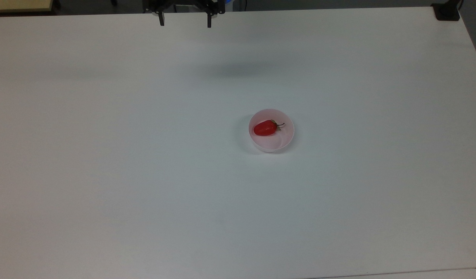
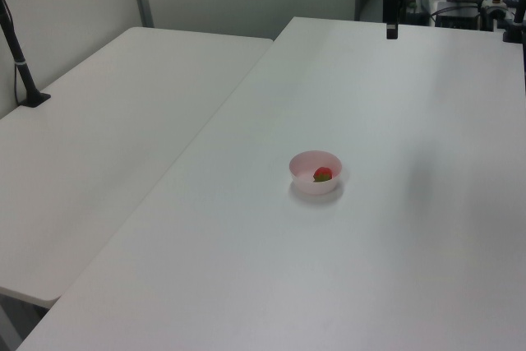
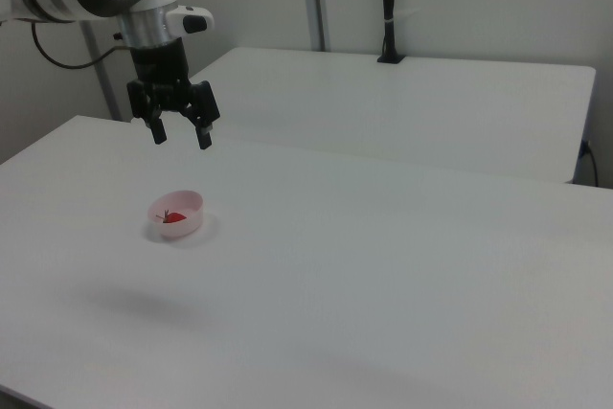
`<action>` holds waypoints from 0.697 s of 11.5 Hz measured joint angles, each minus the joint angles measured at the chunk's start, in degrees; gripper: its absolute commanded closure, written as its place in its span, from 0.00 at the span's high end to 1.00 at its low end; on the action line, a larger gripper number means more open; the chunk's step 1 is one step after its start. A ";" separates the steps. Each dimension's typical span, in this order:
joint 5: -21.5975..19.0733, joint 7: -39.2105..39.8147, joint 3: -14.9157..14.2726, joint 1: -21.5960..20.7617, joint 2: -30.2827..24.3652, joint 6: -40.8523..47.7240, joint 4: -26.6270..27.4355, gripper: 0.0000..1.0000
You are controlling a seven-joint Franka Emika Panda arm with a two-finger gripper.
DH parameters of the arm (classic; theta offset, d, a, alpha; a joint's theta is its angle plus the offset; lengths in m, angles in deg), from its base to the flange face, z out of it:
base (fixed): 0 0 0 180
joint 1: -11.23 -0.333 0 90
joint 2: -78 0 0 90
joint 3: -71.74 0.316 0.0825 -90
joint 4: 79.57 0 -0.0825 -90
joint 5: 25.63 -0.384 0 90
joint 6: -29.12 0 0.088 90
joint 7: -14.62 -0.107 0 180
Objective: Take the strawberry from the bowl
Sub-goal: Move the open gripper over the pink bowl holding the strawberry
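A small red strawberry (image 1: pixel 265 128) with a green cap lies inside the pale pink bowl (image 1: pixel 277 144) near the middle of the white table. It also lies in the bowl (image 2: pixel 302 162) as a red strawberry (image 2: pixel 322 174) in the left view, and as the strawberry (image 3: pixel 173 218) in the bowl (image 3: pixel 190 205) in the right view. My gripper (image 1: pixel 185 20) hangs open at the top view's upper edge, high above the table and well away from the bowl. In the right view the gripper (image 3: pixel 181 134) hovers above and slightly behind the bowl, its two black fingers spread with nothing between them.
The white table (image 1: pixel 145 174) spreads wide around the bowl. A second white table (image 2: pixel 107 121) adjoins it on the left view's left. A black pole clamp (image 2: pixel 25 80) stands on that table. Another black mount (image 1: pixel 446 11) sits at the top view's upper right corner.
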 measured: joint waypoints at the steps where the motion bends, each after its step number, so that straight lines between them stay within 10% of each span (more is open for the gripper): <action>1: 0.00 0.00 0.00 0.00 0.00 0.00 0.01 1.00; 8: 0.00 0.00 0.12 -0.20 0.10 0.00 0.64 1.00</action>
